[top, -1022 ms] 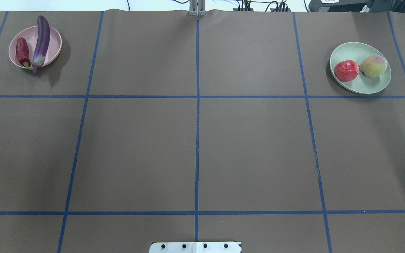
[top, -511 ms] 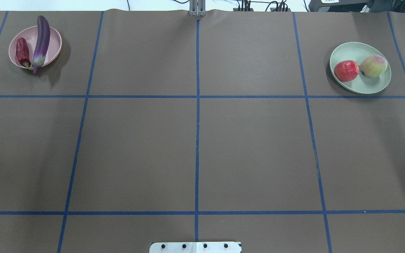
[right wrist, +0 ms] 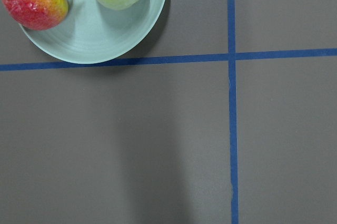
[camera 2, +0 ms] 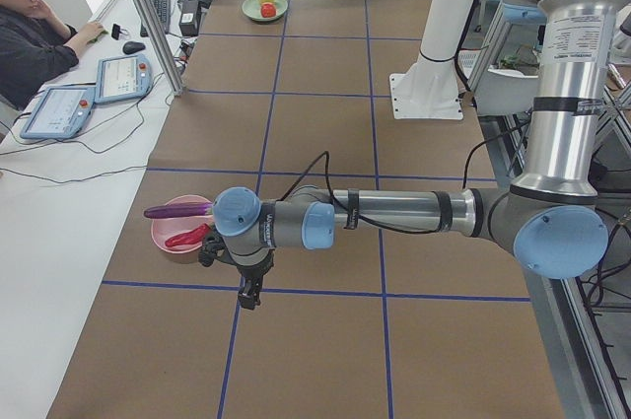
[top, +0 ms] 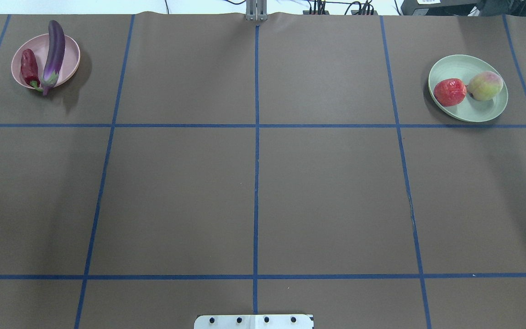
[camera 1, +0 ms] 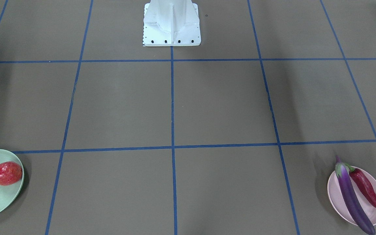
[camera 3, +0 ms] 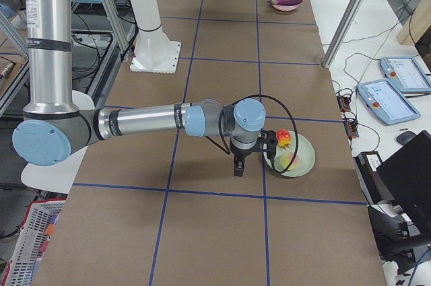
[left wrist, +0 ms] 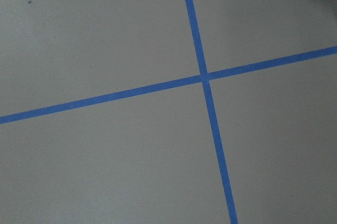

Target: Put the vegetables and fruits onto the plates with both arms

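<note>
The purple eggplant (top: 54,48) and the red chili pepper (top: 28,67) lie side by side on the pink plate (top: 72,59) at the far left. The red fruit (top: 449,92) and the yellow-green fruit (top: 485,85) sit on the mint green plate (top: 461,66) at the far right, also in the right wrist view (right wrist: 95,34). My left gripper (camera 2: 246,296) hangs above the table just short of the pink plate (camera 2: 170,234). My right gripper (camera 3: 238,168) hangs beside the mint plate (camera 3: 302,159). Both grippers appear empty. They are both wide open.
The brown table cover carries a grid of blue tape lines (top: 256,160). The white robot base (camera 1: 171,23) stands at the robot's edge. An operator (camera 2: 39,25) sits at a side desk with tablets (camera 2: 59,108) and cables.
</note>
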`<action>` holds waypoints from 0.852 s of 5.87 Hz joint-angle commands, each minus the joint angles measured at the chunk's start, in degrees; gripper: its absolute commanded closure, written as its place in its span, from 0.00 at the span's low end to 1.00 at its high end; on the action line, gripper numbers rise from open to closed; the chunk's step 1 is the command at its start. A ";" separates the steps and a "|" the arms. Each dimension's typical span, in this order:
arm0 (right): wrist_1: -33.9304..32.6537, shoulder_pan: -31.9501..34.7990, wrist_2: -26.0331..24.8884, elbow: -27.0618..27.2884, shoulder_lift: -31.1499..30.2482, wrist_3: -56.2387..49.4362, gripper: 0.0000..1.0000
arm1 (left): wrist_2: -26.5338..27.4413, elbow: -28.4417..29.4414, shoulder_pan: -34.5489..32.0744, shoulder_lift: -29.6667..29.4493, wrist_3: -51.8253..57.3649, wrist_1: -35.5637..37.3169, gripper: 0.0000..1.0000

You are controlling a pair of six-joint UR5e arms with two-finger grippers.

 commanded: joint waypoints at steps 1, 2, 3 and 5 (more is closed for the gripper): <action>0.03 1.33 -0.31 -0.29 -1.72 -3.95 0.00 | 0.05 -0.05 -0.05 -0.19 0.40 -0.25 0.00; -0.06 2.12 -0.22 -0.72 -2.16 -6.42 0.00 | 0.05 -0.14 -0.05 -0.28 0.41 -0.25 0.00; -0.06 2.57 -0.13 -1.34 -2.16 -7.93 0.00 | 0.05 -0.14 -0.05 -0.28 0.32 -0.16 0.00; -0.06 2.57 -0.22 -2.57 -1.82 -9.69 0.00 | 0.05 -0.22 0.04 -0.28 0.32 -0.16 0.00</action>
